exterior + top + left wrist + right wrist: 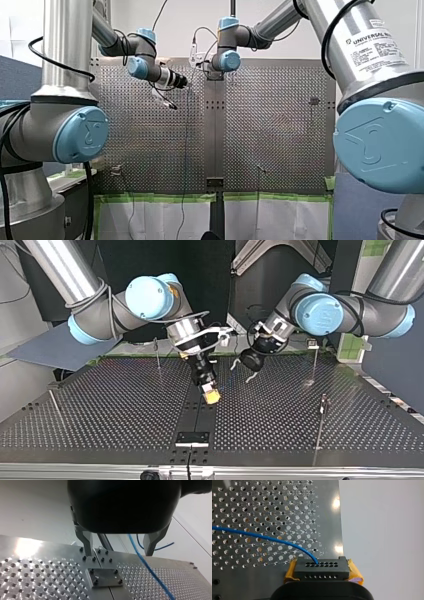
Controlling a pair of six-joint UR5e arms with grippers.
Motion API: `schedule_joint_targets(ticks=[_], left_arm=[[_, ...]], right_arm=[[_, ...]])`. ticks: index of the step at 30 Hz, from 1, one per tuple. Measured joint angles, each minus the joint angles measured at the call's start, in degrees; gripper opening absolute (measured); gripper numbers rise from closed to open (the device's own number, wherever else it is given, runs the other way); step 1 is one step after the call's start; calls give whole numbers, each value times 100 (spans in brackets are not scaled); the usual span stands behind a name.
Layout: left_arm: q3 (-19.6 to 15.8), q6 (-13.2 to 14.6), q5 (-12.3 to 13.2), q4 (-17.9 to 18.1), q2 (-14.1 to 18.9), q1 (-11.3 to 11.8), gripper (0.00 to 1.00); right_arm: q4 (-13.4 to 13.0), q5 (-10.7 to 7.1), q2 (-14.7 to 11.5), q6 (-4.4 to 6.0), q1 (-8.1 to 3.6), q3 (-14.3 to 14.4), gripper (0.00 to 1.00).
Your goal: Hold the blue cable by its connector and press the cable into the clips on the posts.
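In the right wrist view my right gripper is shut on a black connector, which sits between its yellow pads. A thin blue cable leaves the connector and curves over the perforated plate. In the top view that gripper hangs over the table's centre seam. My left gripper stands open just above the table, and the blue cable runs between its metal fingers without touching them. In the top view it is beside the right gripper.
Thin posts stand on the perforated table: one at the top view's far left, one at its far right, one at its near right. A small bolted plate lies on the centre seam.
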Motion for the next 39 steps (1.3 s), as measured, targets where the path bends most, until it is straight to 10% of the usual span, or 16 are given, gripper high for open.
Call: schedule_joint_targets(ticks=[19,39], left_arm=[[-24,-894,241,960,-316,-123,99],[-14,-392,57,1136,-521,-96,99]], right_arm=[[-17,0,3,-2,16,0,0],[-30,2,12,-16,28,1,0]])
